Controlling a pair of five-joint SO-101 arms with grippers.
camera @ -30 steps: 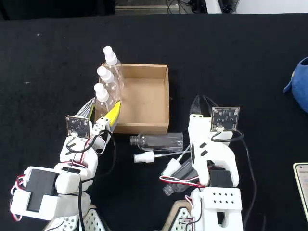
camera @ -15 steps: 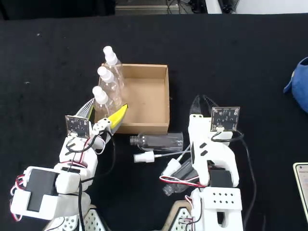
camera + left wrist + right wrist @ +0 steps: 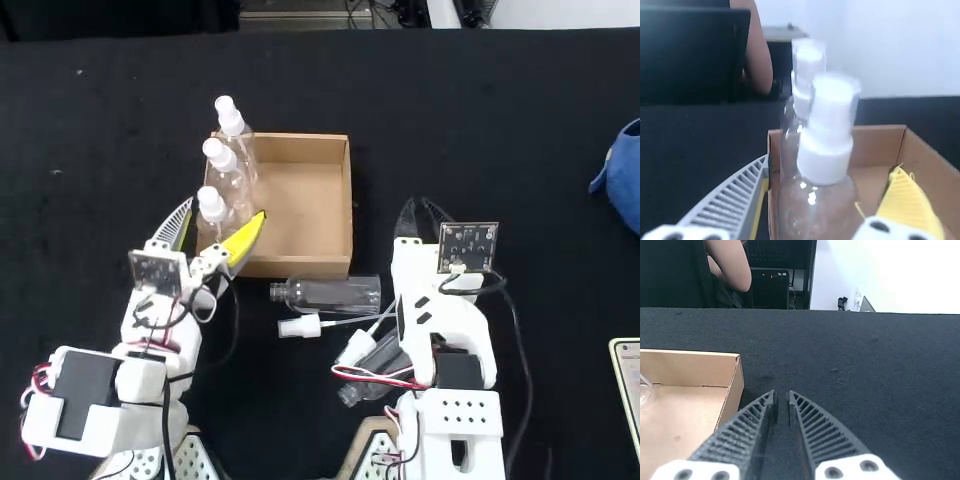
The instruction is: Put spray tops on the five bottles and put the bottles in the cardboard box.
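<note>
**Item 1. Cardboard box** (image 3: 300,137): open-topped, on the black table (image 3: 480,110). All places below are given from it.

**Item 2. Capped bottles, three:** upright in a row along the box wall on the left arm's side, apparently inside it. They were judged to be packed against that wall to leave the floor free for the two outstanding.
- Far bottle (image 3: 229,112).
- Middle bottle (image 3: 214,152).
- Near bottle (image 3: 211,203), at the box corner closest to the left arm.

**Item 3. Left claw** (image 3: 222,214): fingers spread apart, the grey one outside the box wall and the yellow one over the box floor, with the near bottle between them. The bottle stood clear of the yellow finger. Contact with the grey one could not be told. Judged a release posture, since the bottle was standing on its own.

**Item 4. Right claw** (image 3: 781,396): fingers drawn together to a thin slit, holding nothing. It sat low over the table off the opposite side of the box. Judged parked, out of the other arm's way.

**Item 5. Uncapped bottle** (image 3: 328,294): on its side on the table just outside the box's near wall, lying parallel to it.

**Item 6. Loose spray top** (image 3: 299,327): dip tube attached, just beyond the uncapped bottle from the box. Judged laid ready for fitting.

**Item 7. Fifth bottle** (image 3: 372,362): lying farther from the box, partly under the right arm. Whether it was capped could not be told.

**Tally, as judged:** three of five boxed.
</note>
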